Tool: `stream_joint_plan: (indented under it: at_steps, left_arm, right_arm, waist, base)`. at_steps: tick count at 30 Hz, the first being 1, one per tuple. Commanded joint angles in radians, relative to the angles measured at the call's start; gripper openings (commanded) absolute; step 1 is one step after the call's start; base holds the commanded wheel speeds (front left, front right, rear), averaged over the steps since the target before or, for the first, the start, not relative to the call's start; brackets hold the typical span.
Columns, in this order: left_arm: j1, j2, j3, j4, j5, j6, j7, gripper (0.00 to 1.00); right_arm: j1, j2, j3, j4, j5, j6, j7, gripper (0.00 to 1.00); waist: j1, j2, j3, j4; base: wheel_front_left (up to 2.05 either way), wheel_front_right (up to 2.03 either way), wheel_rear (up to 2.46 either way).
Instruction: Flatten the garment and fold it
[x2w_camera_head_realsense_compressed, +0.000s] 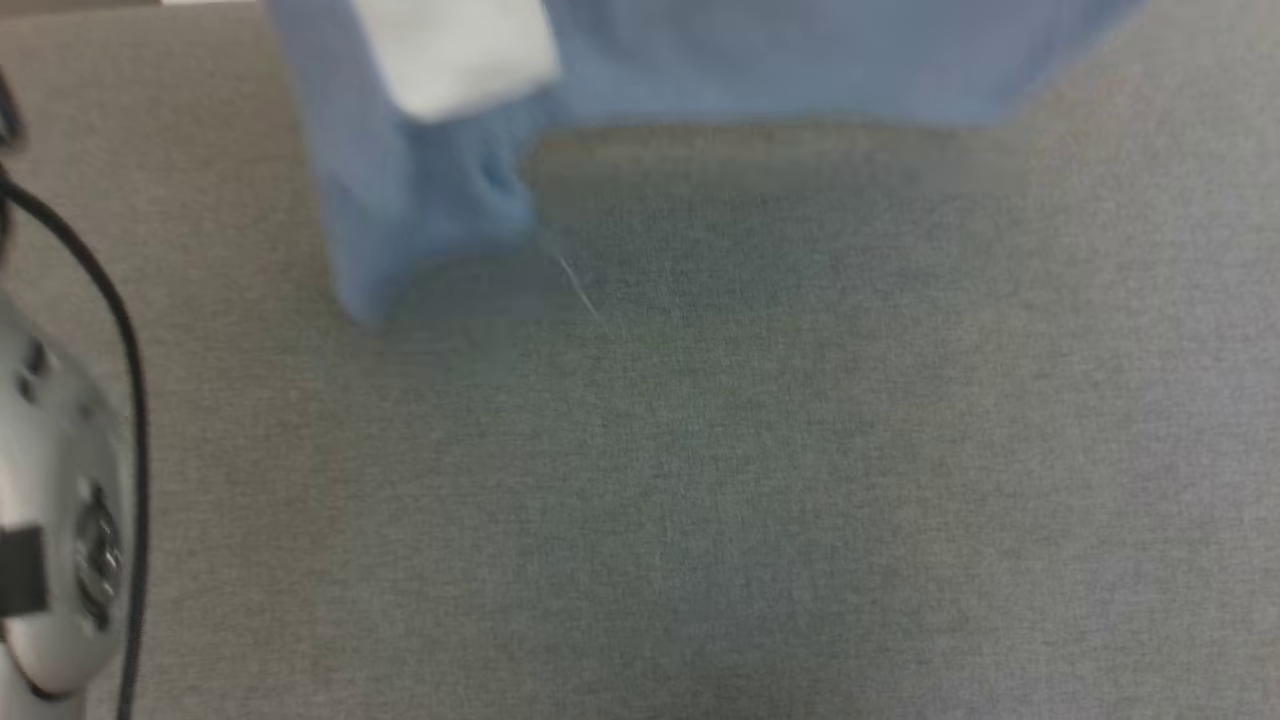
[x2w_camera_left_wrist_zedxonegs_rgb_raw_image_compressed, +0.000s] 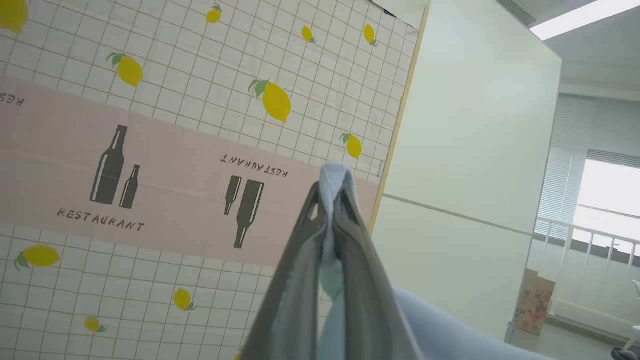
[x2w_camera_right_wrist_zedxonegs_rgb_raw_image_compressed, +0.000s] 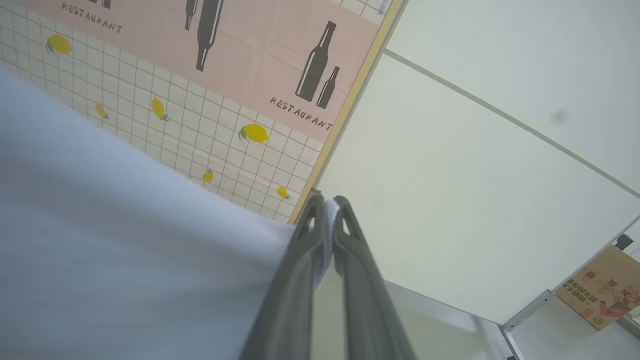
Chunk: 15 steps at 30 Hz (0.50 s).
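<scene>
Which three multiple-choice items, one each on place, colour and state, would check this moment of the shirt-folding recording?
1. In the head view, where does the garment show?
A. along the top edge
B. along the bottom edge
C. in the middle

2. What colour is the panel on the garment?
A. red
B. black
C. white

3. How is the left pincer?
A. wide open and empty
B. shut on garment cloth
C. shut on a sponge

Key: 1 A, the blue cloth runs across the top, with the grey surface below it in the picture. 2 C, the patch is white against the blue. 3 B, the left wrist view shows pale blue cloth pinched between its fingers.
</scene>
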Motion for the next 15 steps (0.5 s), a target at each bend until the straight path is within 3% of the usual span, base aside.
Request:
stream_joint_plan:
  at_steps: [1,4,9,15]
  left_arm:
    - [-0.068,-0.007,0.013,0.021,0.011,0.015,-0.021,0.00]
    - [-0.193,-0.010,0.026,0.077,0.025,0.028,-0.067,0.00]
    - [-0.334,-0.011,0.025,0.168,0.043,0.004,-0.155,0.00]
    - [-0.287,-0.001,0.002,0.275,0.035,-0.065,-0.185,0.00]
  right_arm:
    - [-0.057,0.023,-0.011,0.029,-0.022,-0.002,-0.020,0.00]
    - [-0.168,0.072,-0.044,0.101,-0.078,-0.002,-0.073,0.00]
    - [-0.290,0.143,-0.109,0.200,-0.202,-0.002,-0.209,0.00]
    - [-0.255,0.183,-0.113,0.278,-0.240,-0.002,-0.300,0.00]
  waist:
    - [-0.0001,-0.0001,0.103,-0.036]
    - [-0.0001,-0.0001,0.159,-0.051]
    - [-0.0001,-0.0001,0.219,-0.062]
    - [-0.0001,-0.0001,0.234,-0.048]
  base:
    - [0.00,0.00,0.00]
    - [0.00,0.00,0.00]
    - [0.00,0.00,0.00]
    - [0.00,0.00,0.00]
